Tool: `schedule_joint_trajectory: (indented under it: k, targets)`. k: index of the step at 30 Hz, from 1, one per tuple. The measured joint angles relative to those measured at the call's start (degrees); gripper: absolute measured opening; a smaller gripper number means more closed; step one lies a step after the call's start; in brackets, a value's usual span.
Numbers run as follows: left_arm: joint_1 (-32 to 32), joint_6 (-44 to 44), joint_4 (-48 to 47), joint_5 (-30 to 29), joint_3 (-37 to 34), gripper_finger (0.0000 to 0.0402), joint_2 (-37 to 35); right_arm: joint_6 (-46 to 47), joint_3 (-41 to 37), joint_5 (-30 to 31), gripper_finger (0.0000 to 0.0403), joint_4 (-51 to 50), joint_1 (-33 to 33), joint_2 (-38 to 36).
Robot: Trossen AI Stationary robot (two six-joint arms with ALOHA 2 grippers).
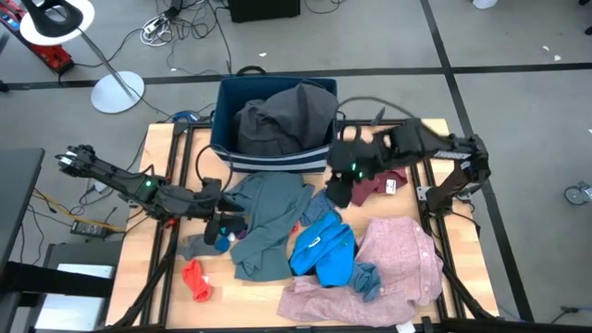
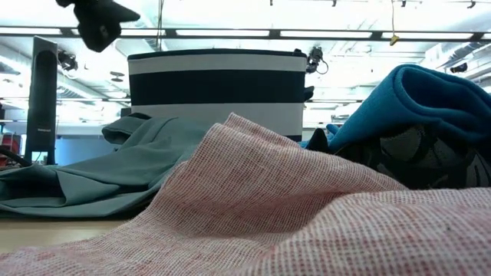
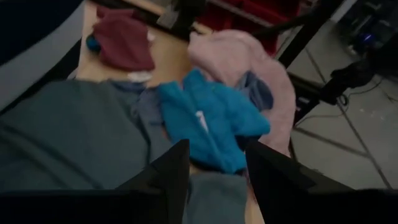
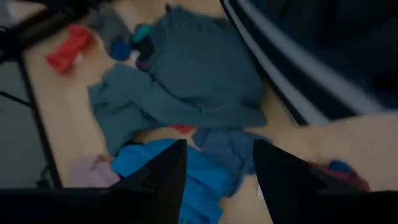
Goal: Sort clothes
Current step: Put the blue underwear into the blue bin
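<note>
The clothes lie spread over the table: a teal-grey garment (image 1: 268, 217) in the middle, a bright blue one (image 1: 324, 252) beside it, a large pink shirt (image 1: 393, 268) at the near right, a maroon piece (image 1: 377, 187) and a small red piece (image 1: 196, 279). A dark grey garment (image 1: 282, 118) lies in the striped bin (image 1: 227, 153). My left gripper (image 1: 227, 225) hovers open at the teal-grey garment's left edge, facing the bright blue garment (image 3: 211, 121). My right gripper (image 1: 340, 190) hangs open above the table in front of the bin, over the teal-grey garment (image 4: 186, 87) and the bright blue garment (image 4: 155, 165).
The bin stands at the table's far edge, in the middle. A small blue piece (image 1: 222, 242) lies near my left gripper. Bare wood (image 1: 250, 296) shows at the near left. Cables and a lamp base (image 1: 117, 91) lie on the floor beyond the table.
</note>
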Motion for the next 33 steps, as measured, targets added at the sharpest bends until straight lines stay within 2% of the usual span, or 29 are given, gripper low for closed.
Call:
schedule_joint_trajectory:
  k: [3,8,16,22,33]
  targets:
    - [0.0,3.0,1.3,0.0,0.0,0.0163,0.0,3.9,-4.1,2.6,0.0185,0.5,3.3,0.0]
    - [0.0,5.6,0.8,0.0,0.0,0.0163,0.0,5.4,-13.0,2.2,0.0185,4.4,7.4,0.1]
    - [0.0,4.0,-3.0,-0.1,0.0,0.0163,0.0,6.8,-24.9,-5.3,0.0180,13.1,11.0,0.0]
    - [0.0,4.0,-3.9,-0.7,0.0,0.0163,0.0,1.6,-31.4,-7.9,0.0171,17.5,11.9,0.0]
    - [0.0,5.7,-4.0,-0.9,0.0,0.0163,0.0,-10.0,-40.0,-8.3,0.0169,21.2,10.8,0.0]
